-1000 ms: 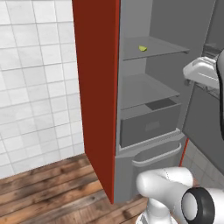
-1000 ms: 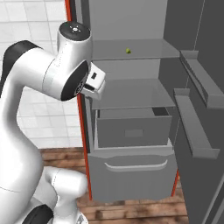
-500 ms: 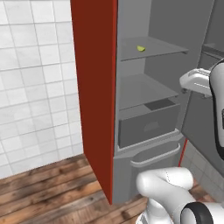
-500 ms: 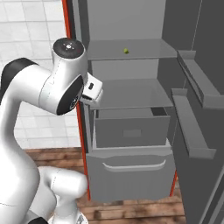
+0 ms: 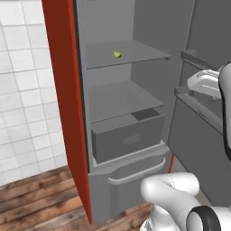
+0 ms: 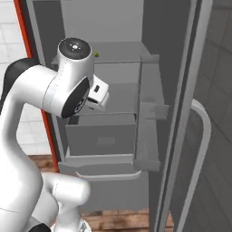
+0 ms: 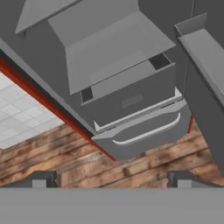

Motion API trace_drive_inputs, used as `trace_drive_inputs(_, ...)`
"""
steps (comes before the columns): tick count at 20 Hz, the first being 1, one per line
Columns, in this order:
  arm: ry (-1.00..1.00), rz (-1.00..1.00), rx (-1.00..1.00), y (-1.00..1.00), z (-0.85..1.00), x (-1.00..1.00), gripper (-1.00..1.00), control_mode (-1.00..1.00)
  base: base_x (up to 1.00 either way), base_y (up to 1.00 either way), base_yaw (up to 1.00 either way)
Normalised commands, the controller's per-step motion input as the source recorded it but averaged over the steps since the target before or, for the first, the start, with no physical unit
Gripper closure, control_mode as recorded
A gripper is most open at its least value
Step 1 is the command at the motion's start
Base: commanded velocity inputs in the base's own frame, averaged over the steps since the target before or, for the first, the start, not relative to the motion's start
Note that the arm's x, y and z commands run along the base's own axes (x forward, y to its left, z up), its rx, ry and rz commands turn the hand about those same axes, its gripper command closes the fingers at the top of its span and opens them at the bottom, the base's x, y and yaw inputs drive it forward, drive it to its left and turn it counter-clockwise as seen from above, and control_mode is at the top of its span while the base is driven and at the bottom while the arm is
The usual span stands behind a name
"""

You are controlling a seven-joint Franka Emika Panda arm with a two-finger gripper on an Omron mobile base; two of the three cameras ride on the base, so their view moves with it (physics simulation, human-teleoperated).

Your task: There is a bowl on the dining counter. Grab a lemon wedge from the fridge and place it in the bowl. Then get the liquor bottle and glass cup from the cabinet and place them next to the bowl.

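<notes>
At the bottom edge of the hand view, the gripper (image 7: 111, 178) has its two dark fingertips (image 7: 41, 178) spread to full width, holding and touching nothing, aimed down over the wooden floor (image 7: 52, 155) toward the lower drawers (image 7: 144, 131). Beyond them, the white arm (image 6: 54, 90) stands bent in front of the fridge (image 5: 131, 113), whose door (image 6: 199, 113) is swung open. Farthest back, the lemon wedge (image 5: 117, 54) lies on the upper shelf (image 5: 135, 53), well apart from the gripper.

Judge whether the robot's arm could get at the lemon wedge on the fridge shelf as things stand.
Probably yes: the fridge stands open, and the lemon wedge lies alone on its shelf, nothing in front of it.
</notes>
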Motion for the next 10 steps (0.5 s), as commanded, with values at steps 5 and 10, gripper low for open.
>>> trace_drive_inputs(5,0.00,0.00,0.00,0.00,0.00,0.00,-1.00,1.00,0.72,0.15,0.18)
trace_drive_inputs(10,0.00,0.00,0.00,0.00,0.00,0.00,-1.00,1.00,0.81,0.32,0.09)
